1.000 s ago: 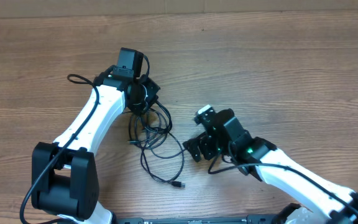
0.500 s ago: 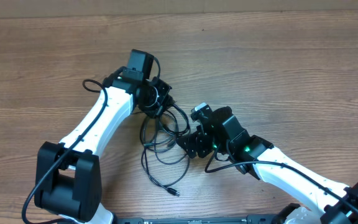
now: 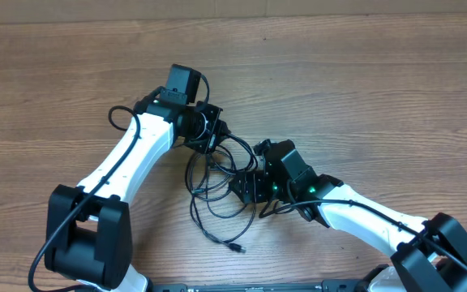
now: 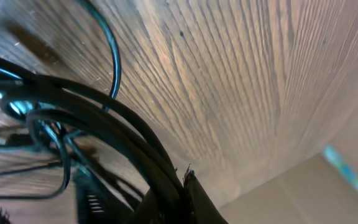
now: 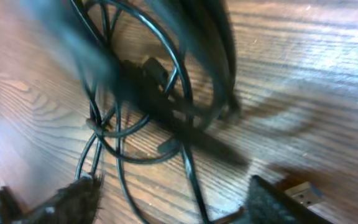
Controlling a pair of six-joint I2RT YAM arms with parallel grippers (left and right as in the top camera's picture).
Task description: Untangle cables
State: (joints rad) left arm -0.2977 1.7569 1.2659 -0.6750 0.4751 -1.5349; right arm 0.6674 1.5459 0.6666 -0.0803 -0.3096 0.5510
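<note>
Wood-grain counter, overhead view: cables sit as one loose tangle of loops mid-counter, between the two arms. Left tool is at the tangle's upper edge, and strands run straight into it. Right tool is at the tangle's right edge, touching or just over the loops; can't tell which from here. One loose end trails toward the near edge and finishes in a small plug, lying flat, clear of both tools.

Left wrist: blurry, very close. Several strands of the cables bunch up and converge on the dark finger at the bottom of frame. Reads as left tool pressed together on the cables, bundle looks lifted off the counter. One thinner loop arcs up behind.

Right wrist: motion blur. Right tool is spread wide, fingers at the lower left and lower right corners, one strand running down between them. Cables lie on the counter ahead of it, loops crossing each other. A silver connector lies just beside the right-hand finger.
</note>
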